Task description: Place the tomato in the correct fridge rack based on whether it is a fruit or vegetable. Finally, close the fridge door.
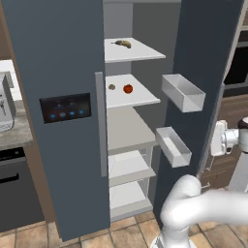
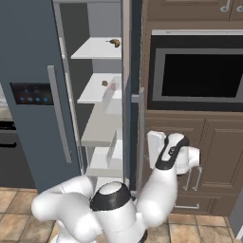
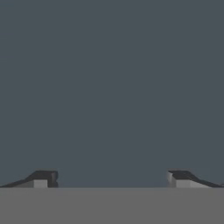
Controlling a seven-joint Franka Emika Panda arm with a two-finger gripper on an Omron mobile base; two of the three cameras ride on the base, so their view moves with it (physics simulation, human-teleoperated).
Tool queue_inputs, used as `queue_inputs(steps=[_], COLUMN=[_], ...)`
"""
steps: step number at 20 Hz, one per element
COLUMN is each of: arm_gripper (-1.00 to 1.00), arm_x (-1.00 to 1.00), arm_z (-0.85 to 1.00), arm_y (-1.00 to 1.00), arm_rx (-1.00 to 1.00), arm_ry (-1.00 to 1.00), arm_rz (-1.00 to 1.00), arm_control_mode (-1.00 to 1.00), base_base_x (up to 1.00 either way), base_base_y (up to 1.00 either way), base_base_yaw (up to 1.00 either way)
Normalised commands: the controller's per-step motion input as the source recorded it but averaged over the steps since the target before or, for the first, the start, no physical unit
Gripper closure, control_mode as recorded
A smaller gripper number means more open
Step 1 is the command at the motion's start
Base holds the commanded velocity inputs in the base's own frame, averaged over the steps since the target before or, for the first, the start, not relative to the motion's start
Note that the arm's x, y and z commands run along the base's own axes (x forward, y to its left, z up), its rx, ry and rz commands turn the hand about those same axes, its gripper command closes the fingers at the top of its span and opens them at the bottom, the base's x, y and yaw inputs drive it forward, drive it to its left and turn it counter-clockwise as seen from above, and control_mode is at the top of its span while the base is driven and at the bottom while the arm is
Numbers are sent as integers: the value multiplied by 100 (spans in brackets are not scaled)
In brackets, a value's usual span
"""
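Bent low in front of the base cameras, my white arm (image 2: 156, 190) folds up from the base and reaches rightward, elbow down near the floor tiles and the wrist raised beside the outer face of the fridge door (image 1: 203, 72). From the left base view my wrist and hand sit just past the door's right edge, at about the height of the lower door bin (image 1: 173, 147). In the right base view the hand presses in close to the door's edge, near its long grey bar handle (image 2: 141, 137).

My end effector (image 3: 111, 179) faces a flat slate blue-grey surface at very close range; the two dark fingertips (image 3: 43, 178) stand far apart at the bottom of the hand view, so the jaws are spread wide and carry nothing.

That fridge door stands open, swung out to the right, with two white bins on its inner side, the upper bin (image 1: 183, 92) above the lower one. Its matching door with the blue-lit control panel (image 1: 65, 107) stays to the left.

Inside, white shelves are stacked. On the topmost shelf (image 1: 140, 52) lies a yellow-brown banana-like item (image 1: 123, 43). Below it, the fridge rack (image 1: 140, 97) carries the tomato (image 1: 128, 88), resting upright near the middle, with a small brownish lump (image 1: 112, 87) just beside it to the left.
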Motion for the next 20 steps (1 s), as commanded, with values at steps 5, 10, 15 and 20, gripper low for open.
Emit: queue_inputs(steps=[5, 10, 15, 20], arm_gripper=[-100, -100, -100, -100], arm_x=[0, 8, 18, 38], arm_z=[-43, -17, 0, 1], arm_y=[100, 93, 82, 82], arm_rx=[0, 0, 0, 0], arm_ry=[-1, -5, -10, -11], arm_rz=[8, 1, -2, -9], arm_control_mode=[-100, -100, -100, -100], base_base_x=[0, 0, 0, 0], base_base_y=[0, 0, 0, 0], base_base_yaw=[0, 0, 0, 0])
